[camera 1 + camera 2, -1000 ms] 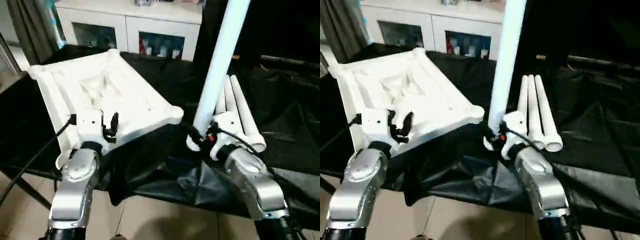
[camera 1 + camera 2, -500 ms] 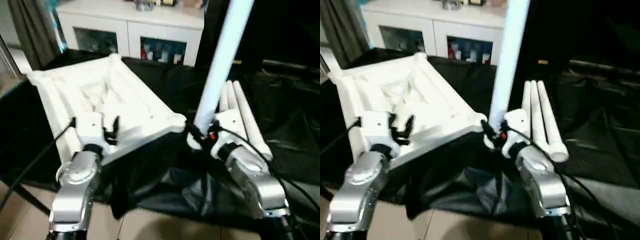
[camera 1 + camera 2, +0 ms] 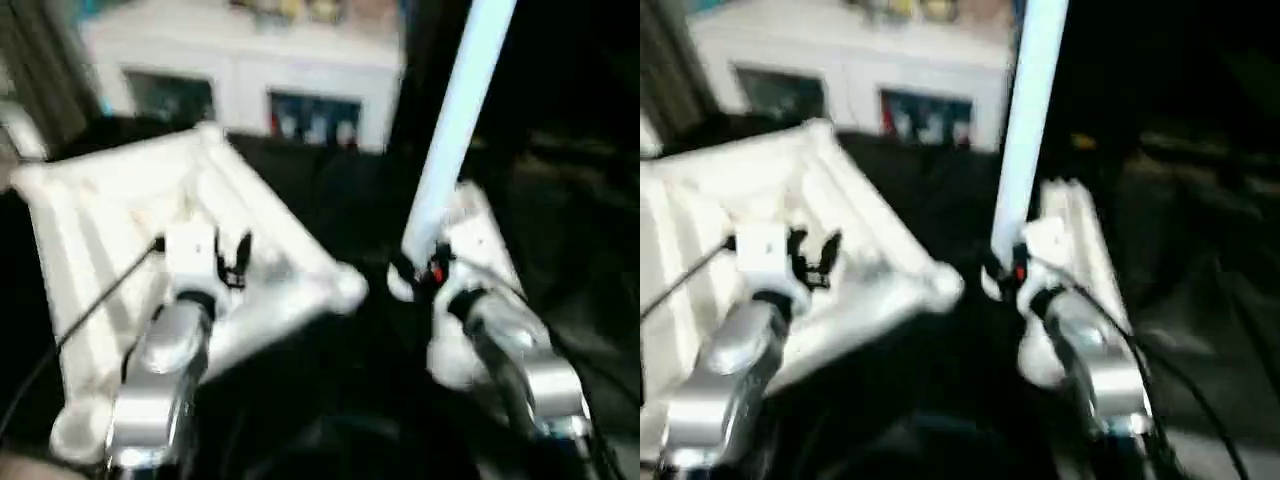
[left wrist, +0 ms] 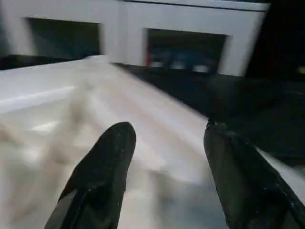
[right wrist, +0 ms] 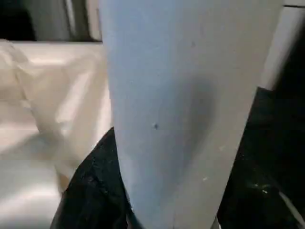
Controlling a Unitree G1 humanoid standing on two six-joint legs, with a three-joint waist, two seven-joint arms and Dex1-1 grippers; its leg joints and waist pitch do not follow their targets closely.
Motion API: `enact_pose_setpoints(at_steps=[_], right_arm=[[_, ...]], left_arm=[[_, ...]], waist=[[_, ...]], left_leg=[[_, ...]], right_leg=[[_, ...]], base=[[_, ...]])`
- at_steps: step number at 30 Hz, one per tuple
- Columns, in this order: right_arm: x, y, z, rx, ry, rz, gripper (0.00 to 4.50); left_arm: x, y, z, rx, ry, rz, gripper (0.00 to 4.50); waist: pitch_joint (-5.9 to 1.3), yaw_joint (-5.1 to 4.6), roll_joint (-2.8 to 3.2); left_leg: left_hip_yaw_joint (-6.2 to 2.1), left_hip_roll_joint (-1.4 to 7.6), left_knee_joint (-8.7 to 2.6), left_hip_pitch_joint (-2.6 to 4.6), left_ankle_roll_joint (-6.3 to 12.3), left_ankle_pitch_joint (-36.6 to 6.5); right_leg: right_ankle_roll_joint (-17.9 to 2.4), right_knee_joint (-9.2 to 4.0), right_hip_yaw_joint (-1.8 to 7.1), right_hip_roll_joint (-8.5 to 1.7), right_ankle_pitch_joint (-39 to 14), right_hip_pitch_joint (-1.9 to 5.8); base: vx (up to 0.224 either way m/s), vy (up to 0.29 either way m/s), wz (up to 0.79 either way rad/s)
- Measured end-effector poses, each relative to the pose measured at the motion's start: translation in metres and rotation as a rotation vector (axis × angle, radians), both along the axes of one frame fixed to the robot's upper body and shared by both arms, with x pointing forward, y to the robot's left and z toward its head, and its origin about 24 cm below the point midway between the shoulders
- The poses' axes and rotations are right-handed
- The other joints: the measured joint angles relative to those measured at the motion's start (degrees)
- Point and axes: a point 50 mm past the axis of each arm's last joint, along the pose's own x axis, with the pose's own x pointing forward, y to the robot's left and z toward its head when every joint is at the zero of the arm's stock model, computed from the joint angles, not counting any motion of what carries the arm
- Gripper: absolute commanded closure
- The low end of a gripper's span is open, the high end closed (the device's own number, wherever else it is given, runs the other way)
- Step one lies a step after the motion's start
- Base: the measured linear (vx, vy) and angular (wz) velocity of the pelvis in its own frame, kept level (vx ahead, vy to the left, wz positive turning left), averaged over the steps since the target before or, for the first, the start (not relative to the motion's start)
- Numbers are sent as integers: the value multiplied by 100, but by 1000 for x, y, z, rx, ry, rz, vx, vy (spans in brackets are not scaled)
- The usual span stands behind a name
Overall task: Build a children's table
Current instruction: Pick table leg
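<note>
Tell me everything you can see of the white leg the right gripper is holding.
The long, round, smooth white plastic table leg stands nearly upright, leaning slightly, its upper end running out of the picture's top. The right gripper is shut on its lower end; black fingers press its side in the wrist view. It looks plain and unmarked. It is held beside the corner of the upturned white ribbed tabletop, not yet in a socket, above the black cloth.

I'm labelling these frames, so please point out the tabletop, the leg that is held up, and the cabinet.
tabletop (image 3: 110,200), left eye view, on its ribbed underside.
leg (image 3: 455,120), left eye view, on its shaft above the right gripper (image 3: 412,275).
cabinet (image 3: 865,60), right eye view, on its white front.
</note>
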Motion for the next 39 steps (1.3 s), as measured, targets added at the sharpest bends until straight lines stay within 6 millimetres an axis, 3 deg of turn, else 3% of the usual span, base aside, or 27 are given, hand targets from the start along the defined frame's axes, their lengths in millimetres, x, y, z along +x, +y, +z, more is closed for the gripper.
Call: enact_pose_setpoints(at_steps=[1,2,5,8,11,13,17,24,27,39], right_arm=[[-1,8,0,13,1,28,259],[-2,10,-1,6,4,40,259],[-2,3,-2,-12,3,36,259],[-3,1,-2,12,8,52,259],[-4,2,-1,60,26,95,259],[-4,1,0,68,36,112,259],[-3,-3,1,48,32,120,259],[-2,-4,3,37,21,130,259],[-2,-4,3,37,21,130,259],[-4,6,2,39,25,161,259]], left_arm=[[0,6,-1,9,8,21,178],[0,8,-1,8,7,29,178],[-1,1,1,74,-19,-55,158],[-4,-16,-2,32,14,-277,142],[-12,-33,-12,46,118,-517,106],[-11,-37,-14,75,170,-618,95],[-6,-43,-20,149,277,-750,58],[3,-28,-34,242,457,-753,49],[5,-26,-34,241,480,-740,76],[9,-23,-31,201,525,-718,182]], waist=[[-2,-11,-20],[-23,28,-65],[-25,98,-143],[5,204,-215],[29,182,-244],[46,168,-252],[65,127,-239],[74,-46,-223],[75,-82,-222],[73,-57,-226]], left_leg=[[-15,-27,41,-7,32,-36],[-19,-70,46,-8,35,-45],[17,-240,8,-3,-2,-20],[181,-164,-221,29,-62,87],[351,-42,-274,86,-89,124],[403,-10,-290,121,-90,123],[429,1,-347,159,-92,123],[434,1,-353,161,-95,125],[440,1,-352,161,-95,125],[479,8,-354,157,-94,125]], right_leg=[[-36,186,84,-12,-8,-111],[-27,331,270,-32,104,-295],[359,16,627,-245,352,-550],[247,-47,598,-288,454,-594],[191,-59,584,-281,503,-588],[205,-60,587,-281,495,-588],[206,-116,588,-281,494,-610],[199,-159,595,-285,499,-613],[161,-178,598,-287,521,-627],[81,-212,607,-295,592,-683]], base=[[141,62,-17],[58,60,4],[-43,59,2],[-56,-6,-1],[-82,-35,-3],[-86,-13,-9],[-84,5,-6],[-10,2,-1],[0,0,0],[0,0,0]])
